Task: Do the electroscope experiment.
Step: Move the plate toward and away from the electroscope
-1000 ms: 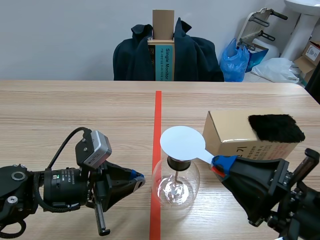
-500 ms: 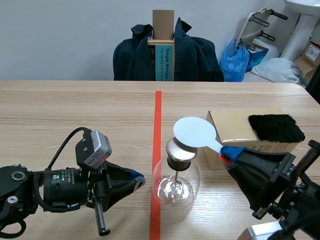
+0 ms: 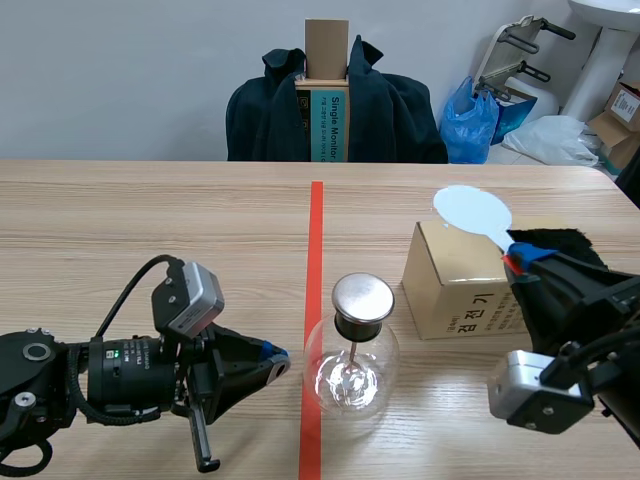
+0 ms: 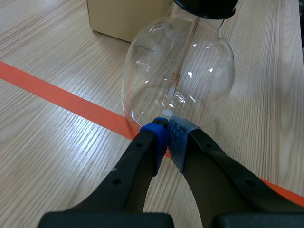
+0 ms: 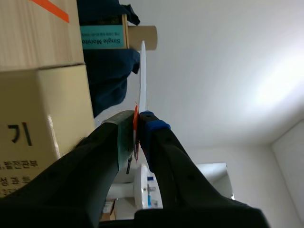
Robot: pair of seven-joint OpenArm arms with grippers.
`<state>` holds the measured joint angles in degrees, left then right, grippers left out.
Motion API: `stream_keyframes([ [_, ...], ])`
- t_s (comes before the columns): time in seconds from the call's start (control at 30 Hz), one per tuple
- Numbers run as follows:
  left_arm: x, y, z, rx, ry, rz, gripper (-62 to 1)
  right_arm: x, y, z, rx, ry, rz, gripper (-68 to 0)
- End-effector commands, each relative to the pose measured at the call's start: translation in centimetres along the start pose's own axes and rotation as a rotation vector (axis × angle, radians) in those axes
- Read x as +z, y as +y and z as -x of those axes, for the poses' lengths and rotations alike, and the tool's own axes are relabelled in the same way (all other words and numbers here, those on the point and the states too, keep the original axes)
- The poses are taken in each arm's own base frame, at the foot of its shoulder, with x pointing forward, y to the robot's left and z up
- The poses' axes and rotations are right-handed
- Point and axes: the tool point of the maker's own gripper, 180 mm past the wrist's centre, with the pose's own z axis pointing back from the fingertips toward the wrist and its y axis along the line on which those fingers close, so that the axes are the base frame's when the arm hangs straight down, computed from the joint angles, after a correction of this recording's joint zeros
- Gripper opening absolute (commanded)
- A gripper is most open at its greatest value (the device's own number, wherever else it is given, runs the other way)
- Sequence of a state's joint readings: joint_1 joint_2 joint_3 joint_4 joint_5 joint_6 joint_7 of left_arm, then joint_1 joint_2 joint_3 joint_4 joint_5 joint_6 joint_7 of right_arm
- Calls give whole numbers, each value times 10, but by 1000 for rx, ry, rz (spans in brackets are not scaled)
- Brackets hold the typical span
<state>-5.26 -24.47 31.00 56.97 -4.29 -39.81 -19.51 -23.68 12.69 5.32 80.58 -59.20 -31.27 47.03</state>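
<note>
Glossy glass flask, shiny metal cap, matt cardboard box, smooth paddle

Light wood-grain table stretches well past the jaws of the left gripper to a plain pale wall. Across it, ahead of those jaws and a little to their right, a dark coat hangs over what looks like a chair back, with an upright cardboard box bearing a teal label propped in the middle. Beyond the jaws of the right gripper the corner is cluttered — a blue plastic bag, a white bag, a folded metal frame with black grips, a white pedestal basin, cardboard cartons. High past those same jaws the wall carries a soft bright patch of light.
</note>
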Motion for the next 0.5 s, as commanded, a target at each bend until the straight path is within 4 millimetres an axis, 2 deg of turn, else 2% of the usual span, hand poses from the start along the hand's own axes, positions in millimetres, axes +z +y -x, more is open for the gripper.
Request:
stream_keyframes([
  [0.0, -1, 2, -11, -11, -30, 1, -582, -5, -32, 14, 50, 34, 93, -667],
  [0.23, -1, 2, -11, -11, -30, 1, -582, 4, -95, 43, 108, 142, 251, -667],
  [0.47, -1, 2, -11, -11, -30, 1, -582, 30, -141, 60, 130, 222, 356, -667],
])
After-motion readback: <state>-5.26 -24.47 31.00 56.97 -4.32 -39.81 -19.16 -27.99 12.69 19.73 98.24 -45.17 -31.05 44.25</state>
